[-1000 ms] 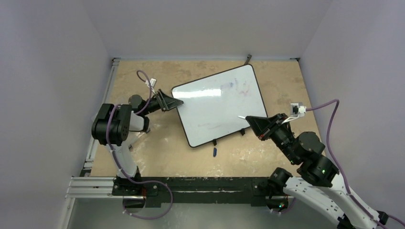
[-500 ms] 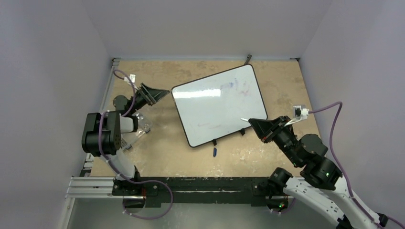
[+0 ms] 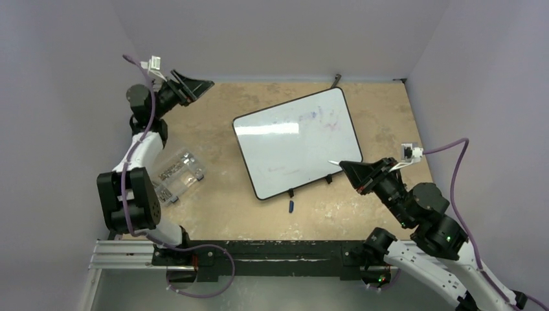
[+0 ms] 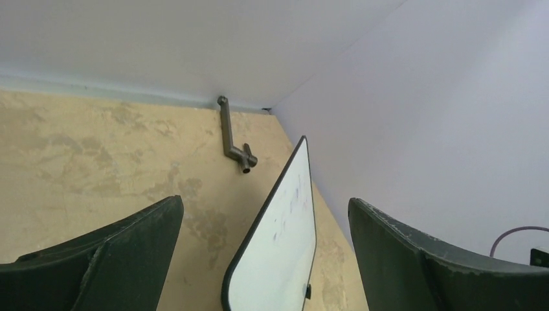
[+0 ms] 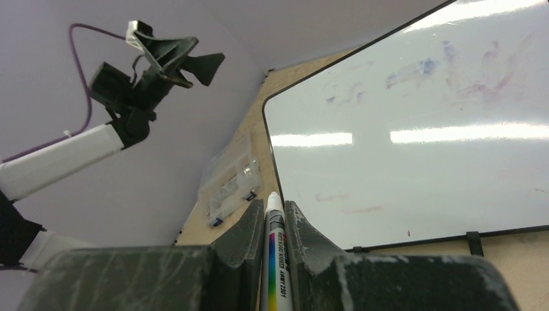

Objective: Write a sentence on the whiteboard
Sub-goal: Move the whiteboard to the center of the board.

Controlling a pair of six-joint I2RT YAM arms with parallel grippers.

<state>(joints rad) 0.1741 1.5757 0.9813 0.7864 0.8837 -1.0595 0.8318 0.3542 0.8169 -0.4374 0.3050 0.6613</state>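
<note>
The whiteboard (image 3: 294, 139) lies tilted on the tan table, white with a thin black frame; it also shows in the left wrist view (image 4: 281, 253) and the right wrist view (image 5: 427, 155). It carries only faint purple and blue smudges; no written sentence shows. My right gripper (image 3: 348, 168) hovers at the board's near right corner, shut on a white marker (image 5: 276, 249) whose tip (image 3: 333, 162) points over the board. My left gripper (image 3: 202, 85) is open and empty, raised high at the far left, away from the board.
A clear plastic box (image 3: 176, 173) lies left of the board, also in the right wrist view (image 5: 230, 184). A small blue cap (image 3: 291, 207) lies just in front of the board. A grey metal handle (image 4: 232, 137) sits at the back wall. Purple walls enclose the table.
My left arm has swung up and back from the board's left edge to the far left corner, uncovering the plastic box. My right gripper has drawn back slightly with the marker.
</note>
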